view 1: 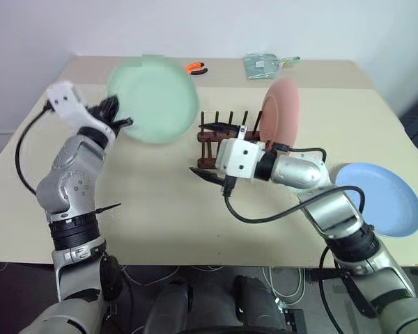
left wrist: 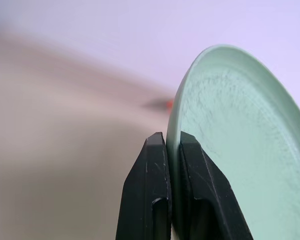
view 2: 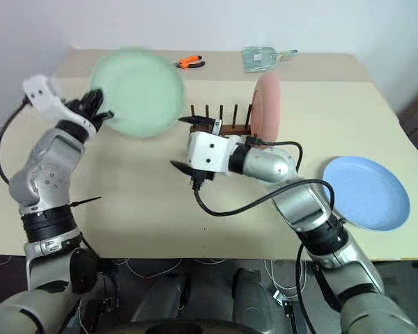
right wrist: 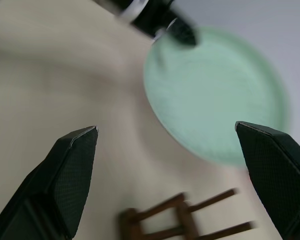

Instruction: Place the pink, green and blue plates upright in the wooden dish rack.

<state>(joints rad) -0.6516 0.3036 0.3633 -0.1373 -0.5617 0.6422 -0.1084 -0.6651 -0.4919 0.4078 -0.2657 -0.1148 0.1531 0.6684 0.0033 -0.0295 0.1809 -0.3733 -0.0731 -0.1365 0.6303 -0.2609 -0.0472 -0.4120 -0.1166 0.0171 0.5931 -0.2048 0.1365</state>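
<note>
One plate racked: the pink plate (view 1: 279,111) stands upright in the wooden dish rack (view 1: 219,136). The left gripper (left wrist: 172,150) pinches the green plate (view 1: 153,101) by its rim, aloft at the rack's nine o'clock. The right gripper (right wrist: 170,175) waits spread wide and empty. Keep the green plate on edge and lower it between free pegs. The blue plate (view 1: 378,198) lies flat at the rack's four o'clock.

Colours noted: plates, rack, bench.
Round pale green plate (view 1: 153,101) with faint dark speckling; round pink plate (view 1: 279,110); round light blue plate (view 1: 377,198); dark brown wooden dish rack (view 1: 219,132); plain beige bench (view 1: 160,209); orange-handled pliers (view 1: 196,68); black fingers (left wrist: 152,190).
</note>
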